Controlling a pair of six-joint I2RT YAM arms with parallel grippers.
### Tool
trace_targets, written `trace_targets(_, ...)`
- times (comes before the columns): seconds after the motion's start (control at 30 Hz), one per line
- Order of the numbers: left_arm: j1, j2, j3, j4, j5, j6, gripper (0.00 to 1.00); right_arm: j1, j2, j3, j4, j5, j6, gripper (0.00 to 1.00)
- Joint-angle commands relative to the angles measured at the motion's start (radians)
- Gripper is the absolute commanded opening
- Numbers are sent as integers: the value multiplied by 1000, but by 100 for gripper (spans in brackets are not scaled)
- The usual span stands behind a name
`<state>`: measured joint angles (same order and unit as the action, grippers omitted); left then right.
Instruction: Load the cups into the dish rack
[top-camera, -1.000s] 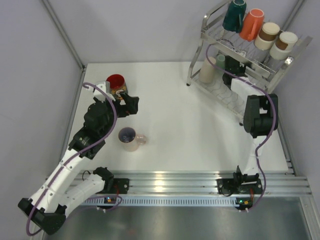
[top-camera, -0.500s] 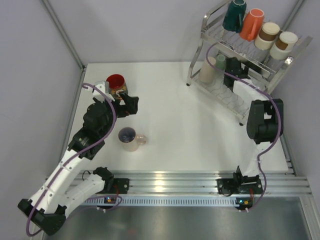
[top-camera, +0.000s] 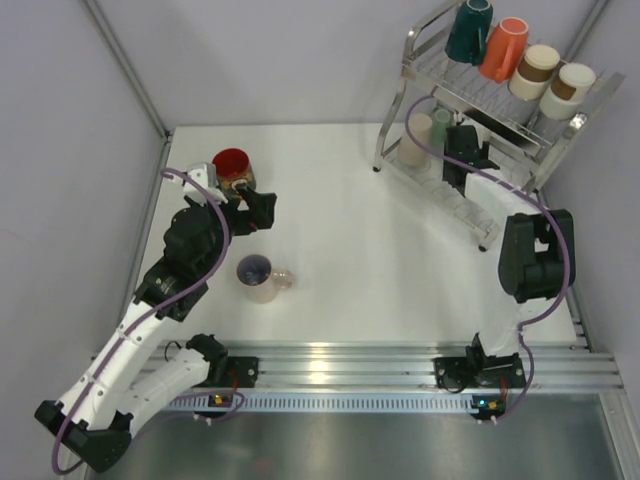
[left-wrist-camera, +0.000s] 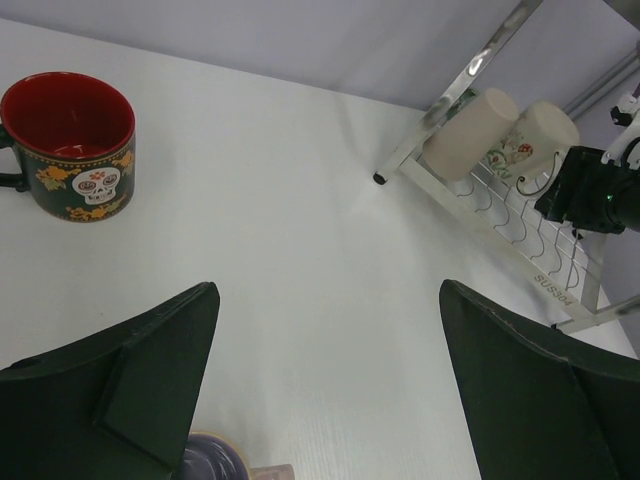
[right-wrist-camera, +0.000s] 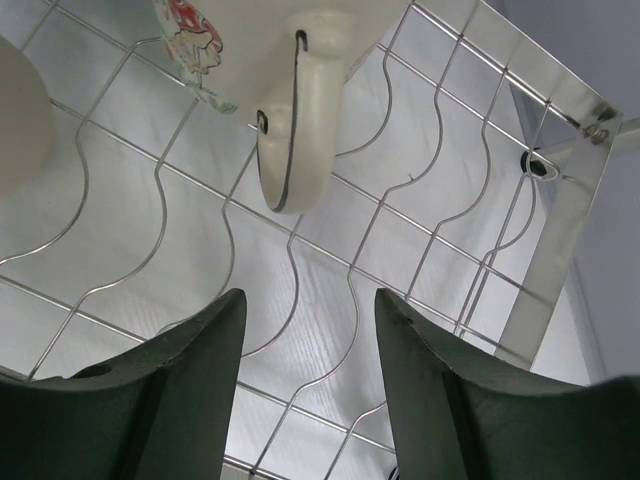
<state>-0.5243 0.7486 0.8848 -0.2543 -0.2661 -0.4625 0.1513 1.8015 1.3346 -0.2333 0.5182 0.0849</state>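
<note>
The dish rack (top-camera: 500, 110) stands at the back right. Its upper tier holds a dark teal cup (top-camera: 468, 30), an orange cup (top-camera: 503, 47) and two white-and-brown cups (top-camera: 535, 70). On the lower tier lie a beige cup, a mint cup and a cream flower-print cup. My right gripper (top-camera: 462, 150) is open just short of the flower-print cup's handle (right-wrist-camera: 290, 170), over the wire shelf (right-wrist-camera: 420, 230), with nothing between its fingers. A red mug (top-camera: 232, 165) and a pinkish cup (top-camera: 262, 278) stand on the table. My left gripper (top-camera: 258, 210) hangs open between them, empty.
The left wrist view shows the red mug (left-wrist-camera: 70, 145) at far left, the pinkish cup's rim (left-wrist-camera: 215, 462) at the bottom edge and the rack's foot (left-wrist-camera: 380, 178) ahead. Grey walls close in the left side and the back. A metal rail (top-camera: 330, 365) runs along the near edge.
My right gripper has opened off the cream flower-print cup and drawn back a little; its elbow swung right. The flower-print cup stays on the lower tier. The left arm has not moved.
</note>
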Motion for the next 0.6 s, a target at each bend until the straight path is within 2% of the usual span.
trace_targets(0.0,3,-6,31,50,18,-8,97,28,-50,8,28,8,-25,55)
trace_targets(0.27,1,18,42,50,11,-15,96,73,-40,21,-55,20,-60,55)
trace_targets(0.4,3,31,59,38,-42,-19,95,112,-70,26,-128,-15,-68,55)
trace_targets(0.57,1,124,178,-108,-168,-5,93,211,-177,-11,-222,-41,-30,55)
